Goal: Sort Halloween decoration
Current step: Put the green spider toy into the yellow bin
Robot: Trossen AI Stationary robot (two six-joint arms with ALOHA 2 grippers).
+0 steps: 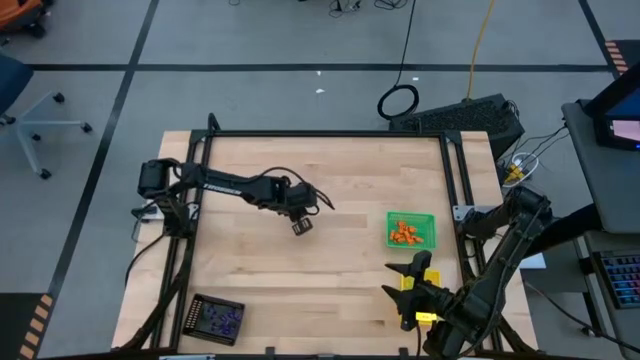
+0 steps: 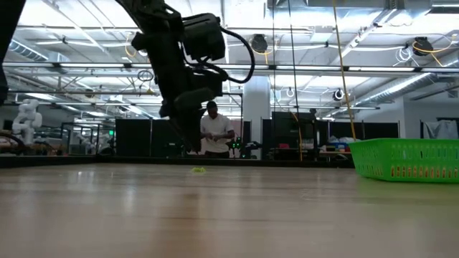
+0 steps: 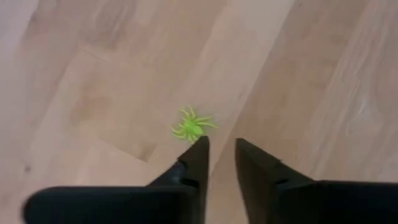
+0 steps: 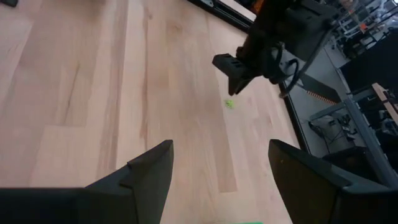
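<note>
The left gripper (image 3: 219, 149) hangs over the middle of the table (image 1: 330, 270) with its two dark fingers (image 3: 198, 155) parted by only a narrow gap and nothing between them. A lime green plastic spider (image 3: 191, 126) lies flat on the bare wood just beyond the fingertips, close to one tip but apart from it; from table height it shows as a small green speck under the raised arm. The right gripper (image 4: 217, 155) waits near the front right edge of the table, jaws spread wide and empty, pointing across the wood toward the left arm. Just beside it is a yellow tray (image 1: 424, 283), mostly hidden by the arm. Farther back on the right a green tray (image 1: 430, 217) holds a heap of orange trinkets (image 1: 404, 233). At the front left corner a black tray (image 1: 197, 304) holds purple trinkets (image 1: 222, 319). A person (image 2: 214, 129) stands in the room beyond the table.
</note>
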